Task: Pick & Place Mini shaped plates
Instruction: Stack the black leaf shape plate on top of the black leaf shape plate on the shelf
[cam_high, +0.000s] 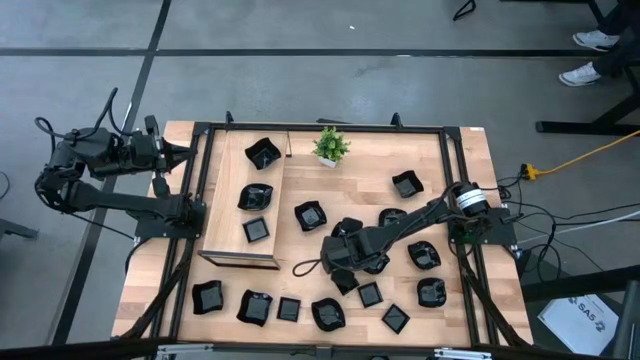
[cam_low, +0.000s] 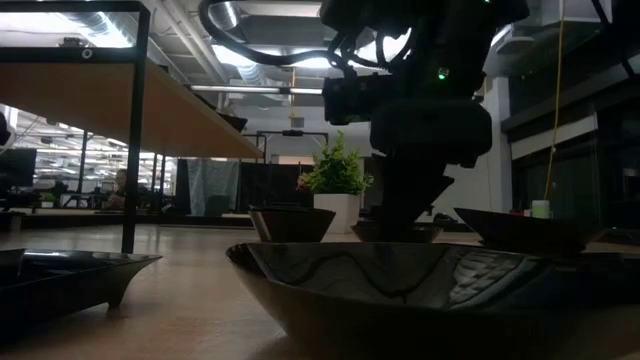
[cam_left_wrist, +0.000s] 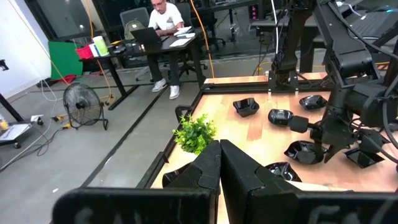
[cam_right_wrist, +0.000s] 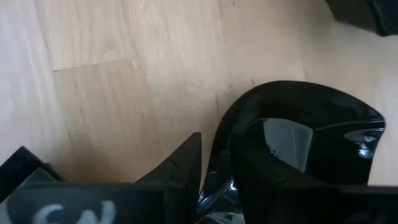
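Wooden tabletop (cam_high: 300, 250) strewn with mini shaped plates; right gripper (cam_right_wrist: 214, 171) low at centre, fingers narrowed astride a wavy-rimmed plate's (cam_right_wrist: 311, 134) edge, grasp step, lift likely next; left gripper (cam_left_wrist: 219, 165) parked, fingers closed.

Both arms are matte black, built of 6 jointed segments. The right arm (cam_high: 430, 215) carries a pale silver ring with an orange band near its base, and a loose black cable loops out from behind its jaws. The left arm (cam_high: 110, 170) has thin black cables arcing over its upper links. A small green light glows on the right arm's wrist housing above the jaws. The left gripper (cam_left_wrist: 219, 163) has 2 dark, wedge-shaped fingers tapering to points. White lettering marks the right gripper (cam_right_wrist: 214, 165) body behind its jaws.
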